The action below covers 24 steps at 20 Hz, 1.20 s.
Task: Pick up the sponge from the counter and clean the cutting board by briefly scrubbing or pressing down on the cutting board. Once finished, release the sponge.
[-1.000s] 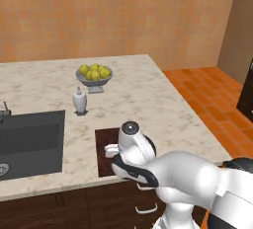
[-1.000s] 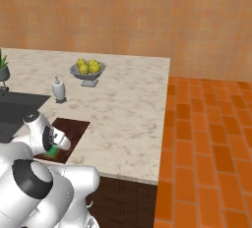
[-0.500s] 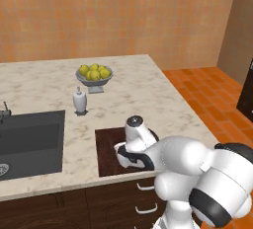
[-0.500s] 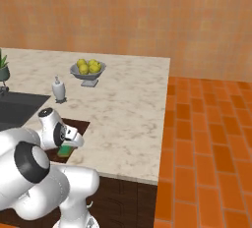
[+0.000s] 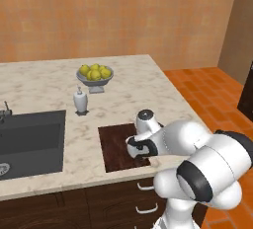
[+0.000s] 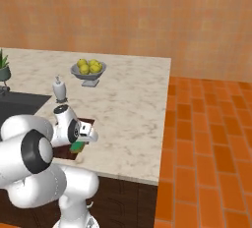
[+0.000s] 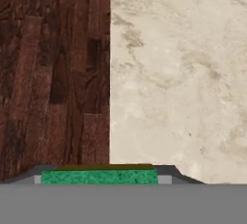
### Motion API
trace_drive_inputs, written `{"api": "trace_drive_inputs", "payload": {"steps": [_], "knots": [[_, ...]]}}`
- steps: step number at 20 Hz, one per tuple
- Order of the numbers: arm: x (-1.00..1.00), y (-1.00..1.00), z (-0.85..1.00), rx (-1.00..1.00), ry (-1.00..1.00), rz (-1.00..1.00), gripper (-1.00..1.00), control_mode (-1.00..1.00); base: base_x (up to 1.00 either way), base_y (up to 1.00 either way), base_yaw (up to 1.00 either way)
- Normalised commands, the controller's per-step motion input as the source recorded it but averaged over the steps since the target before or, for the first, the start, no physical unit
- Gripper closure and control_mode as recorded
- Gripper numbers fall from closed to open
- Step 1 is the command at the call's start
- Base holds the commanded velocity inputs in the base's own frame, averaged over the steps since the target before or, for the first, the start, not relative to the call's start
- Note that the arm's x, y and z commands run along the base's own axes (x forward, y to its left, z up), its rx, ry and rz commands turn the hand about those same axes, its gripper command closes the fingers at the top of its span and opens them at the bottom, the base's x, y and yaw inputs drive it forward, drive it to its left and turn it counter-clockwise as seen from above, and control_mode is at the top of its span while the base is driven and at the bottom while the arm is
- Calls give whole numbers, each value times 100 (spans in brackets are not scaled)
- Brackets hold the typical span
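**Sponge pinched in the gripper above the board's edge**

The gripper is closed on the sponge, its two fingers pinching the block from either side. In the hand view the green face of the sponge sits between the finger tips at the bottom, with a thin dark yellowish strip along its upper edge. From the right base view a bit of green shows just below the hand, at the near right part of the board.

The board lies flat on the counter, close to the counter's front edge and just right of the sink. The hand view looks straight down: dark wood grain on the left, pale marbled stone on the right, and the board's straight edge running between them. The sponge straddles that line, partly over wood and partly over stone. Whether it presses on the surface or hangs just above it cannot be told.

In the left base view the hand is bent down over the right side of the board, and the arm hides the sponge there.

Farther back on the counter stand a bowl of lemons and, nearer the sink, a small white dispenser. Both are well apart from the board. A potted plant shows in the right base view.
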Motion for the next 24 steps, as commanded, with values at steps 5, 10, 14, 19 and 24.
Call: {"api": "trace_drive_inputs", "payload": {"steps": [5, 10, 14, 19, 24], "knots": [[0, -100, -20, -8, -1, 5, 100, -100, 0, 0, 0], [20, -88, -22, -10, 0, 3, 100, -100, 0, 0, 0], [7, -59, -13, 9, 0, 2, -100, -100, 0, 0, 0], [-2, -30, 4, 17, -3, 6, -100, -100, 0, 0, 0], [-2, 0, 52, -7, -11, 1, -100, -100, 0, 0, 0]]}}
